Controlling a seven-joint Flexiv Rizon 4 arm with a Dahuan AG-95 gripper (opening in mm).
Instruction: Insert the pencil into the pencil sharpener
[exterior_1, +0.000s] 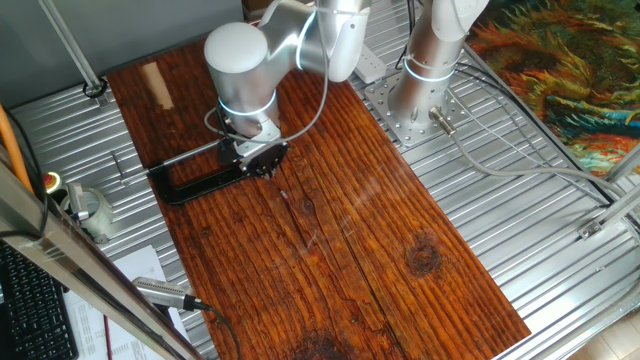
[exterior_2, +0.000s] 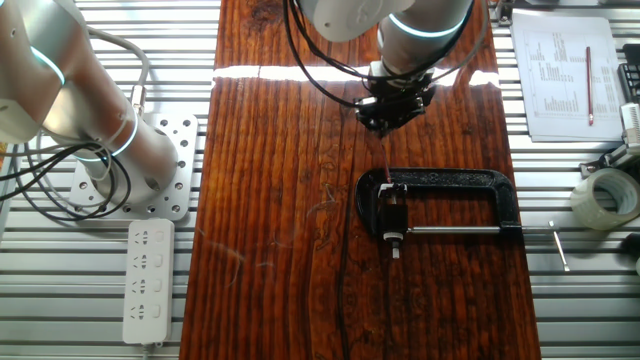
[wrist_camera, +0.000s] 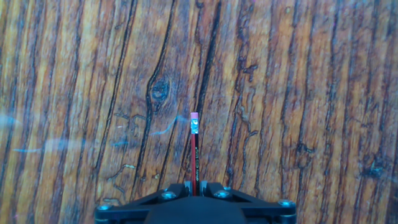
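My gripper (wrist_camera: 195, 185) is shut on the pencil (wrist_camera: 194, 149), a thin red-and-black stick that juts out past the fingers and ends in a pink eraser tip. In the other fixed view the gripper (exterior_2: 388, 125) hangs just above the black C-clamp (exterior_2: 480, 182). The pencil (exterior_2: 387, 160) runs from it down toward the small pencil sharpener (exterior_2: 392, 212) held in the clamp's jaws. I cannot tell whether the pencil's end touches the sharpener. In one fixed view the gripper (exterior_1: 262, 163) sits at the clamp's (exterior_1: 190, 182) right end, and the sharpener is hidden.
The clamp's silver rod (exterior_2: 450, 231) sticks out past the board's edge. A pale patch of reflected light lies at the board's far corner. A power strip (exterior_2: 147, 280), a tape roll (exterior_2: 605, 195) and a paper sheet (exterior_2: 565, 70) lie off the board.
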